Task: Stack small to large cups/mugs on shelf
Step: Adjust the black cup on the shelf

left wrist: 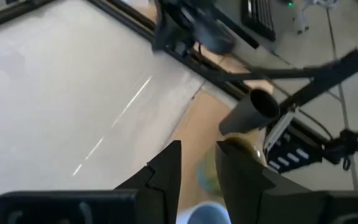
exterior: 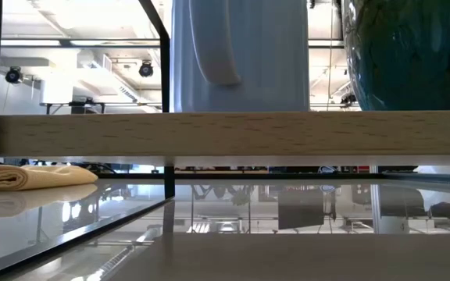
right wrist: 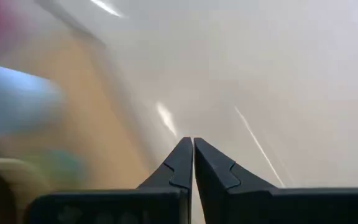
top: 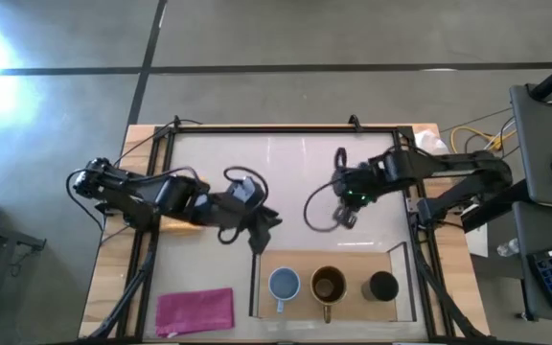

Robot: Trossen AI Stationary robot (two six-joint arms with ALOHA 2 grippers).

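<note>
Three cups stand in a row, mouths up, on the light wooden shelf (top: pixel 353 259) near the table's front edge: a light blue mug (top: pixel 284 284), a brown mug (top: pixel 328 285) with a yellowish handle, and a black cup (top: pixel 382 286). The low view shows the blue mug (exterior: pixel 241 55) and a dark glazed mug (exterior: pixel 412 55) standing on the board (exterior: pixel 233 136). My left gripper (top: pixel 260 235) hovers by the shelf's left far corner, open (left wrist: pixel 197 165), with nothing between its fingers. My right gripper (top: pixel 345 218) hangs above the table behind the shelf, shut (right wrist: pixel 192 149) and holding nothing.
A pink cloth (top: pixel 195 311) lies at the front left of the table. A yellow cloth (top: pixel 180 222) lies under my left arm and also shows in the low view (exterior: pixel 37 176). Thin dark frame bars (top: pixel 257 287) edge the shelf. A loose cable (top: pixel 319 211) loops beside my right gripper.
</note>
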